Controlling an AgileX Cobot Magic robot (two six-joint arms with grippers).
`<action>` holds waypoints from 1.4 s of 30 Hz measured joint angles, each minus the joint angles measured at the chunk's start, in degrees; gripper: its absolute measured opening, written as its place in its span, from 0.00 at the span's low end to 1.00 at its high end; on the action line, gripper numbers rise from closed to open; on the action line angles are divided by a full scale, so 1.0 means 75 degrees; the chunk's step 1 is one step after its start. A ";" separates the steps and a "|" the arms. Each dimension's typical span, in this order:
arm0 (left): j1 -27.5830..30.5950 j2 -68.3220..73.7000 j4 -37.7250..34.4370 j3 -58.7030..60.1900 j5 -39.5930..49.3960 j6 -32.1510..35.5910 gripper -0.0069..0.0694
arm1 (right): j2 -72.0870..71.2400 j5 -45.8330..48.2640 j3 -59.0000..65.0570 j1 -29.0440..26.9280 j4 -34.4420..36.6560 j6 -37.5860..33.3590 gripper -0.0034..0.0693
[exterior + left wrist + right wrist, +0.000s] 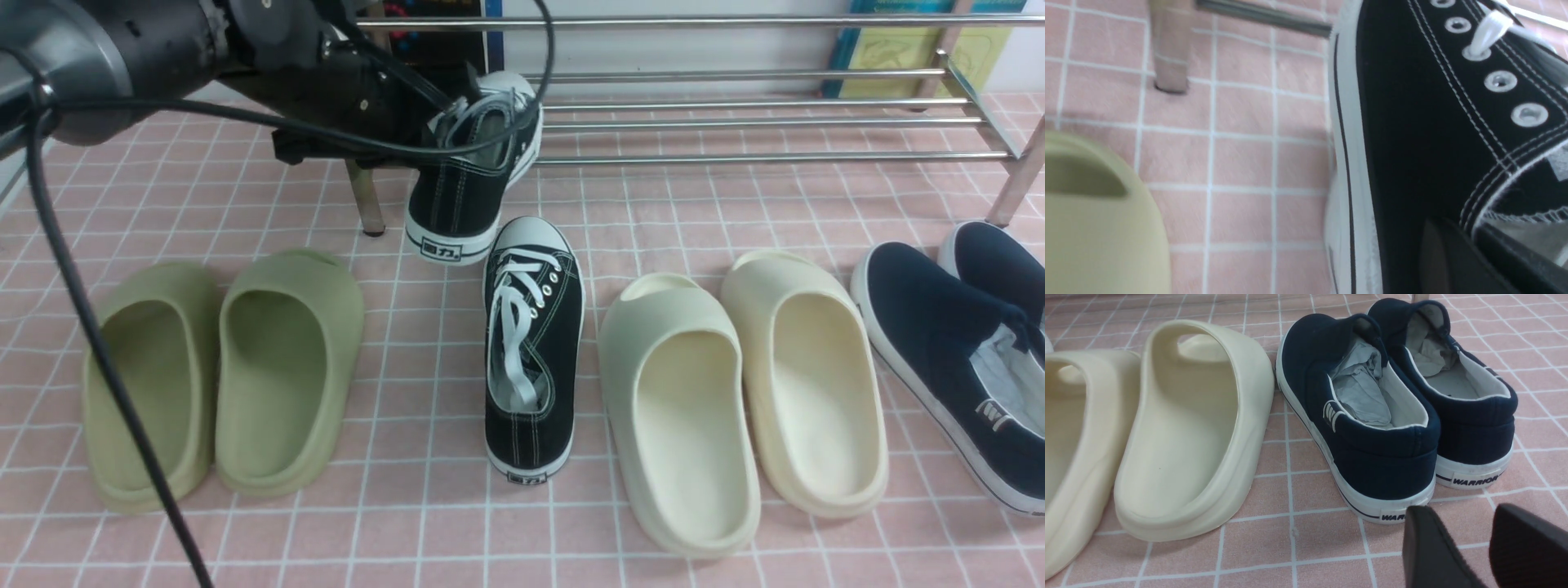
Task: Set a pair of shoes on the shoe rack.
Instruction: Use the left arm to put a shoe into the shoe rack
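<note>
In the upper middle of the front view, the left gripper point(433, 122) clamps one black sneaker point(473, 180) by its collar, toe raised, likely to clear the rack point(735, 122) bars, while the other sneaker point(531, 351) waits at centre on the floor point(408, 531) and the right gripper point(1461, 516) hangs spread, empty.

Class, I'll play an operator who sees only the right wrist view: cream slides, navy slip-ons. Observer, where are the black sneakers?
Observer: One black sneaker stands on the floor between the olive slides and the cream slides.
Operator: And its partner?
Observer: The left gripper holds the second sneaker by its collar, off the floor.
Operator: Placed yet?
Observer: No: toe up at the shoe rack bars, heel hanging below them.
</note>
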 joint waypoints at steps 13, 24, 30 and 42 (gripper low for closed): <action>0.0210 0.1733 -0.0105 -0.1533 -0.1062 0.0273 0.12 | 0.0000 0.0000 0.0000 0.0000 -0.0008 0.0000 0.38; 0.0399 0.2204 -0.0180 -0.1696 -0.1487 0.0301 0.19 | 0.0000 0.0000 0.0000 0.0000 -0.0008 0.0000 0.38; 0.0360 0.2243 -0.0602 -0.1696 -0.1626 0.0404 0.39 | 0.0000 0.0000 0.0000 0.0000 -0.0008 0.0000 0.38; 0.0362 0.1460 -0.0513 -0.1988 0.0374 0.1683 0.60 | 0.0000 0.0000 0.0000 0.0000 -0.0008 0.0000 0.38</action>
